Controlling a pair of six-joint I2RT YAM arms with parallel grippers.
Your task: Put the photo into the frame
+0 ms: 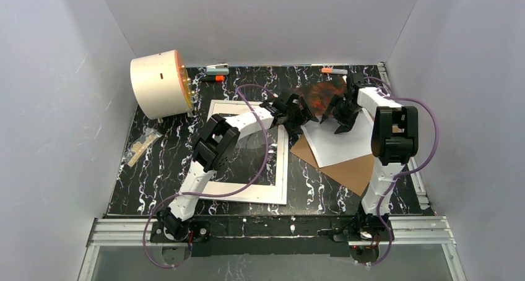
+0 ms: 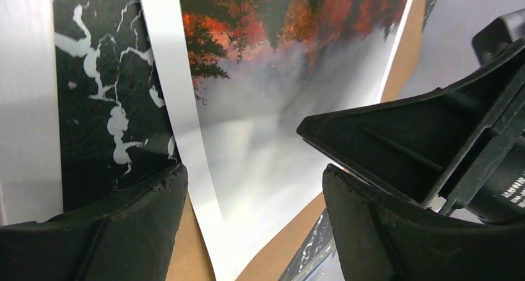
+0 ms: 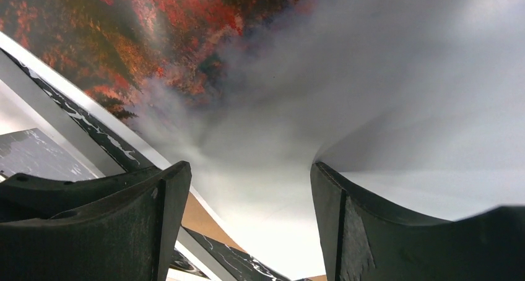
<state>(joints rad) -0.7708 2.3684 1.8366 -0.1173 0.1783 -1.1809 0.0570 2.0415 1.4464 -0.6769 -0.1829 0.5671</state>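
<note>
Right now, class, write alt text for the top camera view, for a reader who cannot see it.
Two white robot arms reach across a black marbled table, the left tool and right tool both open over the photo, which lies on a brown backing board at the right. The white frame lies flat under the left arm.

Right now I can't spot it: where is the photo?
Top view, right of centre: the photo lies on the brown board, right of the frame.

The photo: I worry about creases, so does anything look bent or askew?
Yes. The photo is not flat: it seems to bow up near the right gripper. It also lies skewed across the brown backing board, beside the frame, not in it.
</note>
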